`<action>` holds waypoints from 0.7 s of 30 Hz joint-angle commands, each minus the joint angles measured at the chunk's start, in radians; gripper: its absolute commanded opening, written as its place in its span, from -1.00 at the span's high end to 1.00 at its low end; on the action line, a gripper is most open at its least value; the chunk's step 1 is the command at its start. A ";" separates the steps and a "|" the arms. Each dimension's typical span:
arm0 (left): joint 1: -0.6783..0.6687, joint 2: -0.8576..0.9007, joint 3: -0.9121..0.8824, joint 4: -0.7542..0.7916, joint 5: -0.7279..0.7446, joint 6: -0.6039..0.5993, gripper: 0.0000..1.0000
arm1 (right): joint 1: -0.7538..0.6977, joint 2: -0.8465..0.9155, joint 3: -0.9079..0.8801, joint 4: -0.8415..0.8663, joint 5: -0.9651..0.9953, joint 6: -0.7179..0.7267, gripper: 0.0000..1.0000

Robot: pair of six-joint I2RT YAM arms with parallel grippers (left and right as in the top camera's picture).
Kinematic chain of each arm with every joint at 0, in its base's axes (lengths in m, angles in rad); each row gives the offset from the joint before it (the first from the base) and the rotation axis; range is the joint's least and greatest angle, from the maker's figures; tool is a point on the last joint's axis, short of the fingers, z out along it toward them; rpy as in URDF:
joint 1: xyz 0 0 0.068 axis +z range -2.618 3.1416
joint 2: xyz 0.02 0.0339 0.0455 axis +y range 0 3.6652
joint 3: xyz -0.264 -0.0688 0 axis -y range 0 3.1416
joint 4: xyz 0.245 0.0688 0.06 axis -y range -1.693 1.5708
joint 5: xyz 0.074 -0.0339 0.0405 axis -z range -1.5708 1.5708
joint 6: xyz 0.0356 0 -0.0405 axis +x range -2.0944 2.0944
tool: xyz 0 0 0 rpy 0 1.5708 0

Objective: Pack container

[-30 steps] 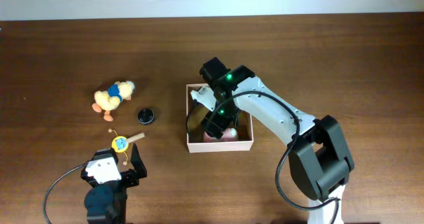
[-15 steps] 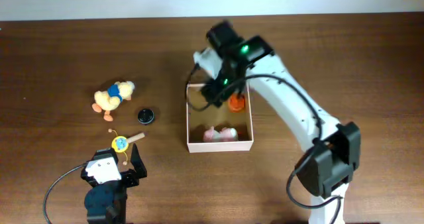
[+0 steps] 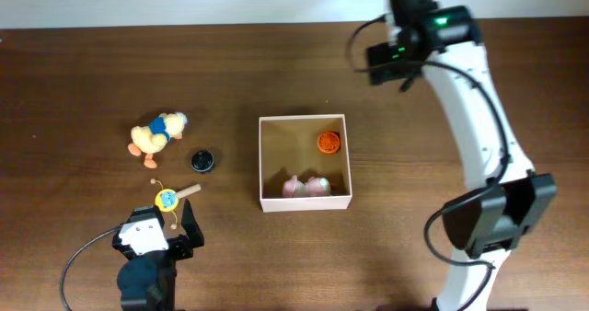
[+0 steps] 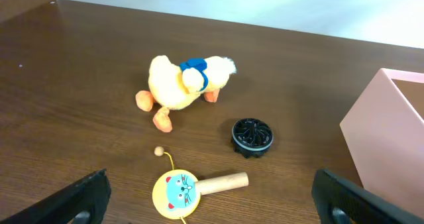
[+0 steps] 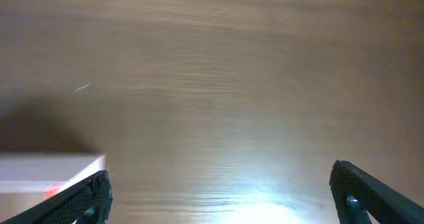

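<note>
Tabletop [image 3: 92,90] of dark wood is bearing the container [image 3: 260,164], which is sitting upright. Beyond the container's far right corner the right gripper [image 5: 218,197] is hovering, jaws spread wide and empty. Toward the container's near left the left gripper [image 3: 172,221] is hanging, equally wide and empty. Left of the container a yellow duck [image 3: 156,134], a cat-face rattle [image 3: 167,199] and a black wheel [image 3: 202,160] are lying. Inside the container, pink toys [image 3: 306,186] and an orange disc [image 3: 329,143] are resting.

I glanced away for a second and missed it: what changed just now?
The right gripper rose out of the container and swung away beyond its far right corner, open and empty, uncovering an orange toy and a pink toy inside. The duck, black disc, rattle and open left gripper stayed put.
</note>
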 commanded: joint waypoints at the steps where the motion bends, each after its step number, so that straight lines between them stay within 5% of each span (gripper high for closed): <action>1: -0.002 -0.006 -0.005 0.002 0.011 0.013 -0.99 | -0.082 -0.014 -0.027 -0.002 0.090 0.164 -0.90; 8: -0.002 -0.006 -0.005 0.003 0.011 0.013 -0.99 | -0.210 0.041 -0.034 -0.010 0.089 0.323 -0.97; 21: -0.002 -0.006 -0.005 0.031 0.011 0.005 -0.99 | -0.247 0.126 -0.045 -0.097 0.051 0.324 -0.98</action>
